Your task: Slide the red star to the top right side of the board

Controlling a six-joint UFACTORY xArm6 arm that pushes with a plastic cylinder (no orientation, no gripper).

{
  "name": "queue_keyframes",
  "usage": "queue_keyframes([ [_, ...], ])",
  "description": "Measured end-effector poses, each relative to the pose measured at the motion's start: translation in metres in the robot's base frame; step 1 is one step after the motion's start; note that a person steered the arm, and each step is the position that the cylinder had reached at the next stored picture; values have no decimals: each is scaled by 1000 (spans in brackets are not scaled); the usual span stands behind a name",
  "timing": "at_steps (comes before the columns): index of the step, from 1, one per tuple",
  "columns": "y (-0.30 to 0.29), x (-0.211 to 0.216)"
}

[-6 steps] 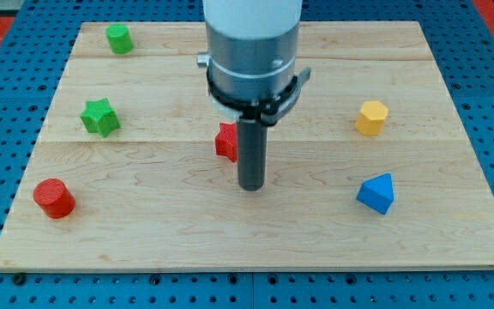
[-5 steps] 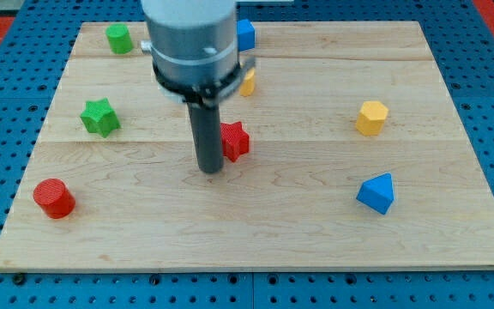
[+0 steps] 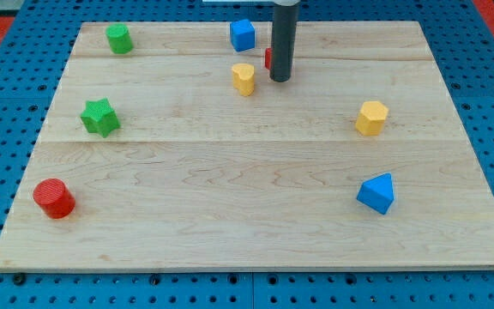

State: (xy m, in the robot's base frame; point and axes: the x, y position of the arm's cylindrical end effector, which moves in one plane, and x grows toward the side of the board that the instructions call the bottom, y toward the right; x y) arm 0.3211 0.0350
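Observation:
My tip (image 3: 280,79) rests on the board near the view's top centre. The red star (image 3: 268,58) is almost wholly hidden behind the rod; only a red sliver shows at the rod's left edge, just above the tip. A small yellow block (image 3: 243,78) stands just left of the tip. A blue cube (image 3: 243,34) stands above and left of it.
A green cylinder (image 3: 119,39) is at the top left, a green star (image 3: 100,117) at the left, a red cylinder (image 3: 54,198) at the bottom left. A yellow hexagonal block (image 3: 371,118) is at the right and a blue wedge (image 3: 376,192) at the lower right.
The rod has moved from the board's middle up to the top centre. The red star has gone from the middle to just behind the rod near the top.

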Motion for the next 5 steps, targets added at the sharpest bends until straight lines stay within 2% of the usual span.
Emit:
queue_keyframes([
  [1,-9,-27],
  [2,24,-30],
  [3,27,-27],
  [4,-17,-36],
  [5,-23,-53],
])
